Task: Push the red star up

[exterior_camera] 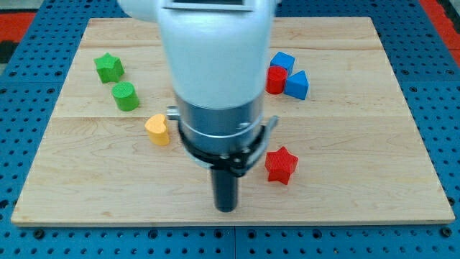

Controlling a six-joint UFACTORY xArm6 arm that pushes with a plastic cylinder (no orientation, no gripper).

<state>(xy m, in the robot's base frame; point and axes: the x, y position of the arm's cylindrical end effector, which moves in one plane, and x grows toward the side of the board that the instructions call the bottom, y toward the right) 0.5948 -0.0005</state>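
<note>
Currently we see my tip (226, 208) resting near the wooden board's (374, 180) bottom edge, holding nothing; as a bare rod it has no opening to report. We note the red star (280, 165) just to the tip's right and slightly above, apart from it. Toward the view's top right, a red cylinder (276, 79) sits touching a blue cube (283, 61) and a blue triangular block (297, 85). At left we log a green star (108, 67), a green cylinder (126, 96) and a yellow heart (157, 129).
</note>
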